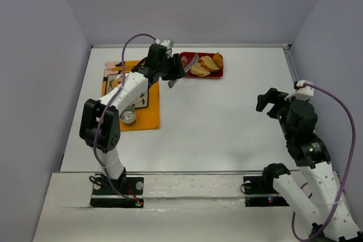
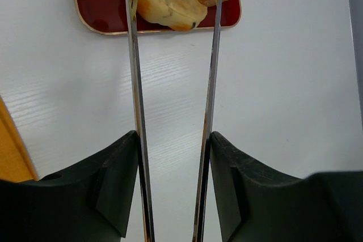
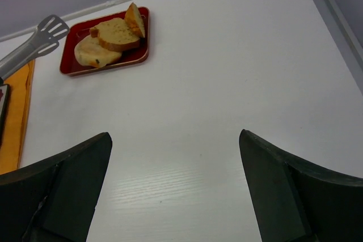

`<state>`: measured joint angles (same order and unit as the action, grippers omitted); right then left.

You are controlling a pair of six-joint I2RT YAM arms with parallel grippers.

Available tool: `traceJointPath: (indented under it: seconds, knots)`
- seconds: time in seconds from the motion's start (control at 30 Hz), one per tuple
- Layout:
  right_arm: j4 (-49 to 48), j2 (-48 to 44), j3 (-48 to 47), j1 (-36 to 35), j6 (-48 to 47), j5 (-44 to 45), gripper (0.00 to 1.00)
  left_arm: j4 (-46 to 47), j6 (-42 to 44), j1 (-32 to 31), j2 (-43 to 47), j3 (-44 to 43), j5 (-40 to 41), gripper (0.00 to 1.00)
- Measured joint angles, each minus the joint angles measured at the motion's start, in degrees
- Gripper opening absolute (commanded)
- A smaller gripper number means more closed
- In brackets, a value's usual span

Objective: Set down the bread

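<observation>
So the bread was sitting on the red tray at the far side of the tabletop. There were three pieces piled against each other: a pale roundish slice nearest the left arm, a toasted one leaning on it, and a wedge at the end.

The left jaws were clamped on a pair of metal tongs. The tong arms stood apart and reached over the tray's near edge, one on either side of the pale slice. The tips ran out of the wrist view, so I couldn't tell if they touched it. The right jaws were wide open, holding nothing, well away from the tray.

My guess: the bread's light, soft inside and crumbly. So squeeze gently across the crust edges mid-slice, not at a corner, or it'll tear or pivot out.
</observation>
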<state>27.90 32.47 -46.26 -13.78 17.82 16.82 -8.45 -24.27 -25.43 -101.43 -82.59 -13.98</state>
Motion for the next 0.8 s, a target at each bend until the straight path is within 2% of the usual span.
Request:
traceJointPath:
  seconds: [0.2, 0.8]
  knots:
    - [0.00, 0.00, 0.02, 0.00, 0.00, 0.35, 1.00, -0.85, -1.64, -0.09, -0.63, -0.07, 2.32, 0.64]
    - [0.00, -0.24, 0.20, 0.00, 0.02, 0.37, 1.00, -2.47, -3.04, -1.20, -7.26, -2.82, 2.95, 0.58]
